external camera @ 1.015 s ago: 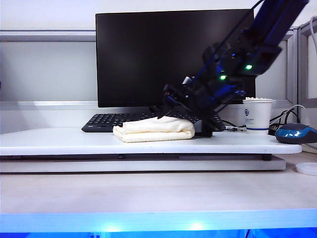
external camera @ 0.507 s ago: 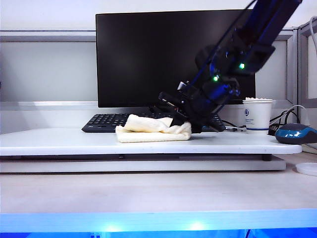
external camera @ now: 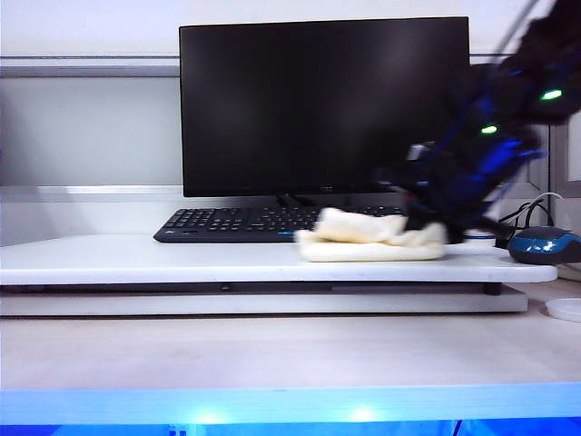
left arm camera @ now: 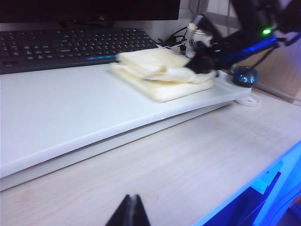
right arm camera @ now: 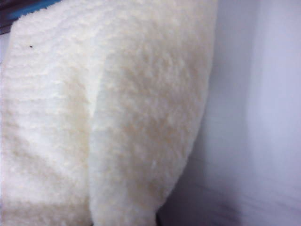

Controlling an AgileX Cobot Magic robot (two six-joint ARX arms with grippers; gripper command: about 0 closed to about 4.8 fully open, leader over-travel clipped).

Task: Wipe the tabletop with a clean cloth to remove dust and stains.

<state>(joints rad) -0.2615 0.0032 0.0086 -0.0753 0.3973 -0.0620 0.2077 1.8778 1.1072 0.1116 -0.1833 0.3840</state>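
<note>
Right claw (external camera: 425, 225) clamped on right end of folded cream-yellow terry cloth (external camera: 370, 240); cloth lies at right of smooth white raised tabletop (external camera: 136, 262), long axis left-right, trailing left of claw; left claw (left arm camera: 128, 213) pinched shut, empty, over near pale wood-grain desk (left arm camera: 197, 160).

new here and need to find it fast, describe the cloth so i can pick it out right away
Start at the big black monitor and drop to the white tabletop in front of the keyboard. Toward the tabletop's right end, the right gripper is shut on the cloth, while the left gripper sits over the lower wood desk. It is the only soft, lumpy, cream-yellow bundle; everything nearby is hard.
</note>
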